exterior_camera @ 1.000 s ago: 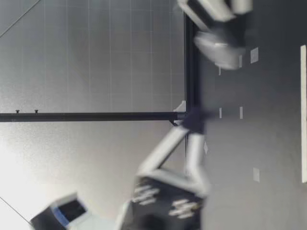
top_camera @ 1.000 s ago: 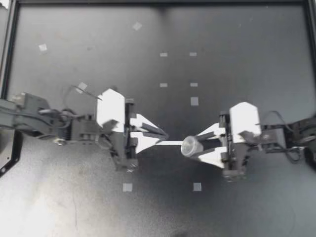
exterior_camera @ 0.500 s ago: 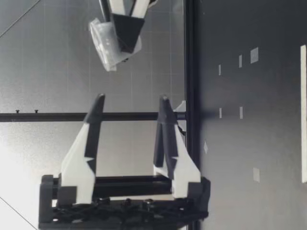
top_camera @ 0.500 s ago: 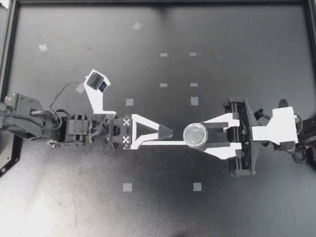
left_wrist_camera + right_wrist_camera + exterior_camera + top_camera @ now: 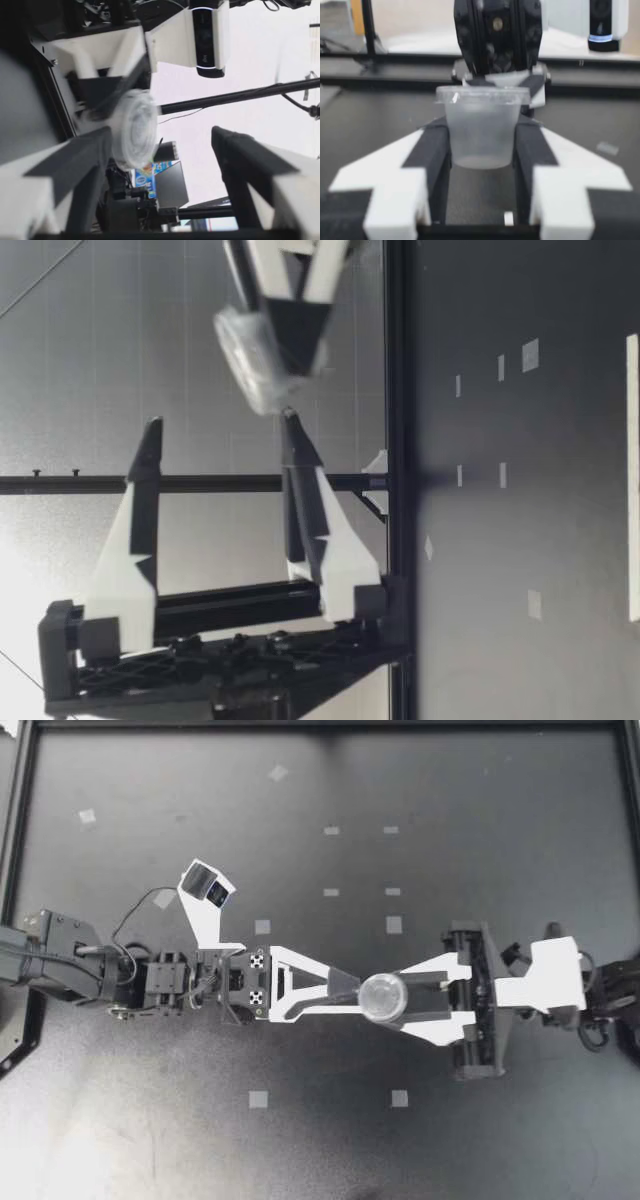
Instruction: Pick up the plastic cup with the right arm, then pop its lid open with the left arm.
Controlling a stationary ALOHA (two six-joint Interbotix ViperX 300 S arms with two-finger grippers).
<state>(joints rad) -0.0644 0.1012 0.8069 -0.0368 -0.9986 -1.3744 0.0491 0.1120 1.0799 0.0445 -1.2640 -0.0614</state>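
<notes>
A small clear plastic cup (image 5: 383, 997) hangs above the black table (image 5: 480, 840), with my right gripper (image 5: 396, 999) shut on it from two sides. In the right wrist view the cup (image 5: 481, 127) stands upright between the black pads (image 5: 434, 150). My left gripper (image 5: 350, 996) faces it, turned on its side and open wide. In the low view its fingers (image 5: 305, 500) stand far apart, with the cup (image 5: 255, 355) just beyond their tips. The left wrist view has the cup (image 5: 135, 127) close to one finger (image 5: 75, 165), the other finger (image 5: 245, 165) well away.
Small white tape squares (image 5: 258, 1099) (image 5: 399, 1098) mark the table, with more toward the back (image 5: 331, 830). A dark frame rail (image 5: 20, 820) runs along the table's left edge and another along the back.
My left gripper turned on its side and opened wide. Since then the right gripper has carried the cup closer, up to the left fingertips, and the left gripper has risen a little.
</notes>
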